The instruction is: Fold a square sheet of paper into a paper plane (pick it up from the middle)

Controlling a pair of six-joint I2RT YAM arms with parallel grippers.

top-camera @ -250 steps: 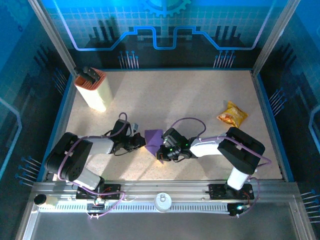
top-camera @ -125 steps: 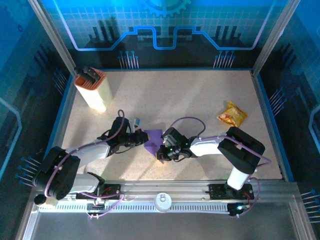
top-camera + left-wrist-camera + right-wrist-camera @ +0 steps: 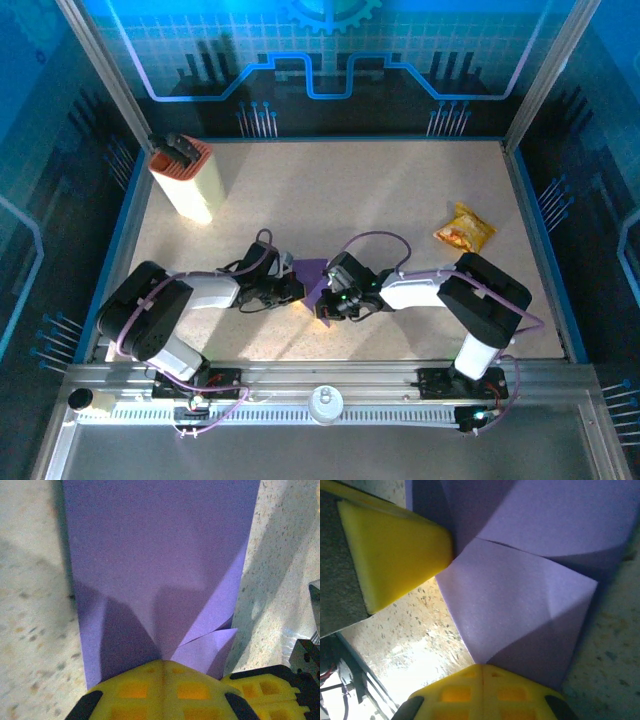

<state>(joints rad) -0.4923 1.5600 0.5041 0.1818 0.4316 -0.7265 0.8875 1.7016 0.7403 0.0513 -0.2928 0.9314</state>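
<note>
The purple sheet of paper [image 3: 313, 279] lies partly folded between my two grippers near the table's front middle. My left gripper [image 3: 293, 290] is shut on the sheet's left edge. In the left wrist view its yellow fingertips [image 3: 162, 664] pinch the paper [image 3: 155, 560], creases fan out from the pinch and a folded flap [image 3: 210, 647] sticks out to the right. My right gripper [image 3: 326, 301] is shut on a lower corner. In the right wrist view its fingertips [image 3: 482, 667] hold the corner of a folded panel [image 3: 515, 610], and the left gripper's yellow finger [image 3: 395, 555] touches the paper at upper left.
A tall cream-and-orange box [image 3: 186, 180] stands at the back left. A yellow-orange snack packet [image 3: 464, 229] lies at the right. Blue walls ring the speckled table [image 3: 350, 190], and a metal rail [image 3: 330, 385] runs along the near edge.
The left arm dropped low and came back up, its gripper ending a little further right against the paper. The sheet looks about as wide and as folded as before. The right gripper has barely moved.
</note>
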